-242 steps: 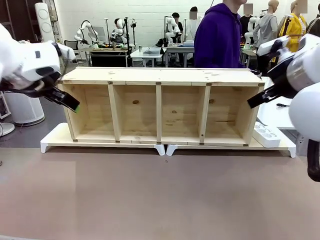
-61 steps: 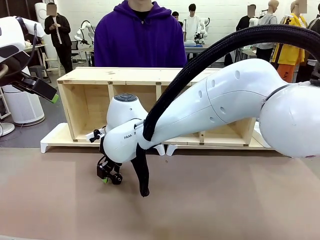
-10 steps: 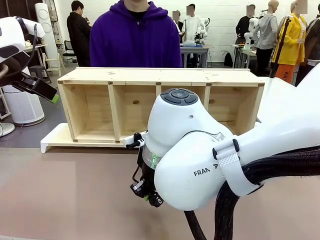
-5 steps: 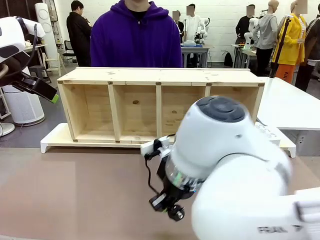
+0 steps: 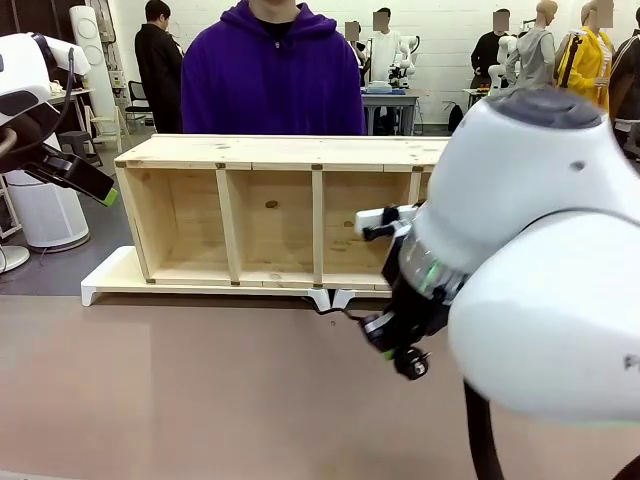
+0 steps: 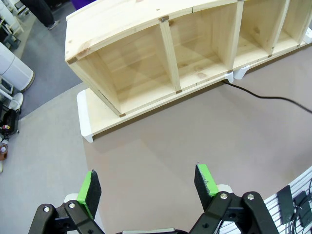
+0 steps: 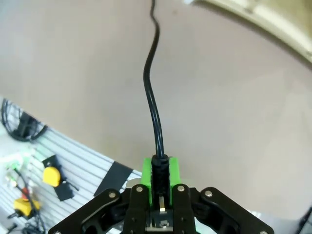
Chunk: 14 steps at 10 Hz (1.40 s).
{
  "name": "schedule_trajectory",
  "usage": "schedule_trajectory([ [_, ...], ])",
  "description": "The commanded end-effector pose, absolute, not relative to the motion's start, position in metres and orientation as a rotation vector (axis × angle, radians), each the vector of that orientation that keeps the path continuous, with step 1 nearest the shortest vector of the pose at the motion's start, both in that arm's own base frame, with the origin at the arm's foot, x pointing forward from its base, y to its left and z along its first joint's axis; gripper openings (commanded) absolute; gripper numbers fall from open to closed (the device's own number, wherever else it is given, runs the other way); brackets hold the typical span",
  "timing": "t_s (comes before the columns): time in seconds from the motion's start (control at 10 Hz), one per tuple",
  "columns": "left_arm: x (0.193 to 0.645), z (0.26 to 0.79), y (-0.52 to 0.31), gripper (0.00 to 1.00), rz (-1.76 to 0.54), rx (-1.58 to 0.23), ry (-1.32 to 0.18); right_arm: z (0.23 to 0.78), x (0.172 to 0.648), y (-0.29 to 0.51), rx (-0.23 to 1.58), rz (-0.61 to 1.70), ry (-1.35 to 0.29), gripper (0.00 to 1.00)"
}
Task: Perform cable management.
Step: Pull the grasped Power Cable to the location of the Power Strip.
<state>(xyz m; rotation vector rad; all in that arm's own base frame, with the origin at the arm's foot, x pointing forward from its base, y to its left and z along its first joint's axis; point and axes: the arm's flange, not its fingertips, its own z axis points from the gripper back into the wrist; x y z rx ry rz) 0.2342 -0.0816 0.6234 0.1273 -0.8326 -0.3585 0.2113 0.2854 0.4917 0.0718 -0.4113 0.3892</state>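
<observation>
The cable is a thin black cord. Its thick end sits between the green pads of my right gripper, which is shut on it above the brown tabletop. In the front view my right gripper hangs right of centre, in front of the wooden shelf, and the cable trails left to the gap between the shelf's white base boards. The left wrist view shows the cable crossing the table from that gap. My left gripper is open and holds nothing, high beside the shelf's left end.
A person in a purple hoodie stands behind the shelf. A grey slatted panel with a yellow tool lies past the table's near edge. My bulky white right arm covers the shelf's right end.
My right arm has swung right and slightly up across the table, carrying the cable's end with it. The left arm has risen slightly and is now still.
</observation>
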Motion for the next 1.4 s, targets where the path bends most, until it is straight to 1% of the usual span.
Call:
schedule_trajectory([
  [0.0, 0.235, 0.624, -0.081, 1.0, -0.367, 0.136, -0.841, 0.443, 0.173, 0.188, 0.085, 0.228, -0.445, 0.16],
  [0.2, 0.235, 0.624, -0.081, 1.0, -0.367, 0.136, -0.841, 0.447, 0.176, 0.146, 0.08, 0.091, -0.493, 0.16],
  [0.5, 0.235, 0.624, -0.081, 1.0, -0.367, 0.136, -0.841, 0.445, 0.195, 0.11, 0.075, -0.043, -0.578, 0.16],
  [0.6, 0.235, 0.624, -0.081, 1.0, -0.367, 0.136, -0.841, 0.444, 0.206, 0.099, 0.049, -0.081, -0.606, 0.16],
  [0.7, 0.235, 0.624, -0.081, 1.0, -0.367, 0.136, -0.841, 0.443, 0.218, 0.088, -0.013, -0.164, -0.624, 0.16],
  [0.8, 0.235, 0.624, -0.081, 1.0, -0.367, 0.136, -0.841, 0.442, 0.229, 0.078, -0.035, -0.189, -0.617, 0.16],
  [1.1, 0.235, 0.624, -0.081, 1.0, -0.367, 0.136, -0.841, 0.441, 0.271, 0.046, -0.081, -0.173, -0.592, 0.16],
  [1.3, 0.235, 0.624, -0.081, 1.0, -0.367, 0.136, -0.841, 0.44, 0.292, 0.041, -0.136, -0.05, -0.612, 0.16],
])
